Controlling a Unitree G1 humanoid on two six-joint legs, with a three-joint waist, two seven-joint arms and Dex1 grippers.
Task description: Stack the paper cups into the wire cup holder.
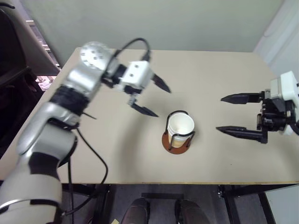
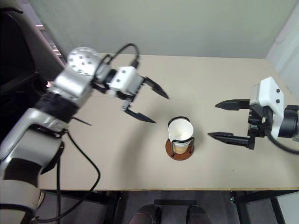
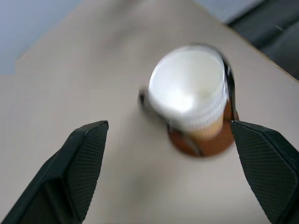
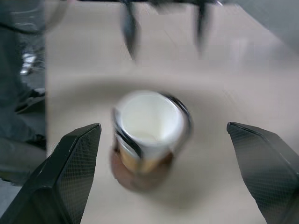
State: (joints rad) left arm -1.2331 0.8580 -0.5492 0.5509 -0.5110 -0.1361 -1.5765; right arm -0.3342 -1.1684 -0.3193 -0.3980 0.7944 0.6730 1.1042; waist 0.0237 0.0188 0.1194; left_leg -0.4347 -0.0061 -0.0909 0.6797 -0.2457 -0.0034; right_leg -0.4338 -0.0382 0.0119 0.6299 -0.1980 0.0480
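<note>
Cups (image 1: 180,125) sitting in the holder (image 1: 177,141), near the middle of the table (image 1: 210,74), a bit toward the near edge. White rim on top, tan side showing low down, brown disc under it, dark wire loops hugging the sides. Looks like a nested stack, but cannot tell how many cups are inside. No loose cups seen anywhere else on the table.

Left gripper (image 1: 152,97) up and to the left of the holder, near it but not touching. Fingers spread wide, holding nothing. Right gripper (image 1: 236,114) off to the right of the holder, apart from it. Fingers spread wide too, holding nothing.

Step in hand, as a guess: letting go and backing off after dropping a cup in. Stacking looks done or almost done, since no other cup is lying around.

Next move, as a guess: pull both arms away from the holder without bumping it. Need to go slow near the wires, because a knock could tip the light stack over. Good to check that the top cup sits straight and deep in the one below. From the wrist views the top cup looks about upright inside the loops. If another cup turns up, pinch it by the side and lower it straight down into the stack.
</note>
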